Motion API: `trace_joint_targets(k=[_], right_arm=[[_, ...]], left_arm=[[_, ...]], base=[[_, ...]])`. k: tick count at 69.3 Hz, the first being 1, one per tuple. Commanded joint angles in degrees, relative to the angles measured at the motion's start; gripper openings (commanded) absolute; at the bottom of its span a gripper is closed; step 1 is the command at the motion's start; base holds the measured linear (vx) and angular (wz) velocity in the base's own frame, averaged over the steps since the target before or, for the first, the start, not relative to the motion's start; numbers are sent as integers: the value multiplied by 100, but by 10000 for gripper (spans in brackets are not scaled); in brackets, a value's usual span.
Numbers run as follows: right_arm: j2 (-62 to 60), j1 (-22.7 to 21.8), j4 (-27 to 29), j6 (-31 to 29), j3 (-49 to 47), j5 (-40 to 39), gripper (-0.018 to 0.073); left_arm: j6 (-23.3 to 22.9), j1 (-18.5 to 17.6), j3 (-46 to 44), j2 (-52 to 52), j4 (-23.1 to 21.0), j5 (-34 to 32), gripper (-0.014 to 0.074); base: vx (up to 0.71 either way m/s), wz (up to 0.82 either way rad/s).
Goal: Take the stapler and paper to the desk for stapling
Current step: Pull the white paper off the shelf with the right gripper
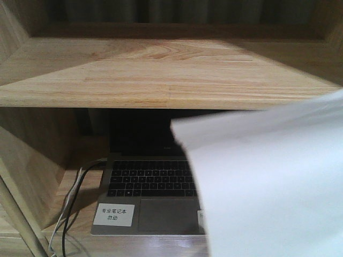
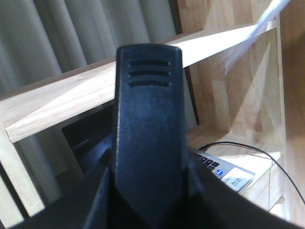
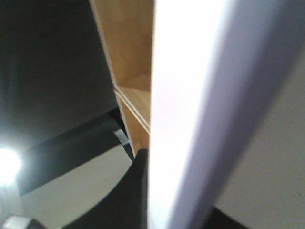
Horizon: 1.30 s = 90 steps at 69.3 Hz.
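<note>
The black stapler (image 2: pixel 148 124) stands upright in the left wrist view and fills its middle, with three grooves near its top end. My left gripper (image 2: pixel 147 205) is shut on its lower part, dark fingers showing on both sides. The white paper (image 1: pixel 273 187) hangs in the air at the lower right of the front view, in front of the shelving. In the right wrist view the paper (image 3: pixel 186 114) runs edge-on up from my right gripper (image 3: pixel 162 212), which is shut on it; one black finger (image 3: pixel 136 191) presses its left face. The desk is out of view.
Light wood shelving (image 1: pixel 161 75) stands straight ahead. An open laptop (image 1: pixel 150 182) with a white label (image 1: pixel 113 214) sits in the lower compartment, cables (image 1: pixel 69 203) trailing off its left side. A pale pole (image 1: pixel 21 219) leans at lower left. Grey curtains (image 2: pixel 57 38) hang behind.
</note>
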Motion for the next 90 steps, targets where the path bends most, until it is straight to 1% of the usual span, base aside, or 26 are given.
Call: trace_joint_targets(k=[1, 10, 22, 33, 48, 90], right_arm=[[-176, -125, 49, 29, -143, -154, -2], [-349, -307, 185, 35, -20, -29, -2], [-488, -528, 904, 110, 587, -236, -2], [-644, -557, 1170, 92, 918, -541, -2], [-881, -557, 1167, 22, 988, -538, -2], [-887, -551, 1171, 28, 988, -561, -2]], left_arm=[[-10, -33, -155, 81, -43, -738, -6], [-10, -33, -155, 81, -43, -738, -6], [-10, -33, -155, 81, -43, -738, -6], [-10, -33, -155, 81, -43, -738, -6], [-10, -33, -155, 81, -43, -738, -6], [-10, -33, -155, 81, -43, -738, -6]], base=[[0, 0], [0, 0], [0, 0], [0, 0], [0, 0], [0, 0]])
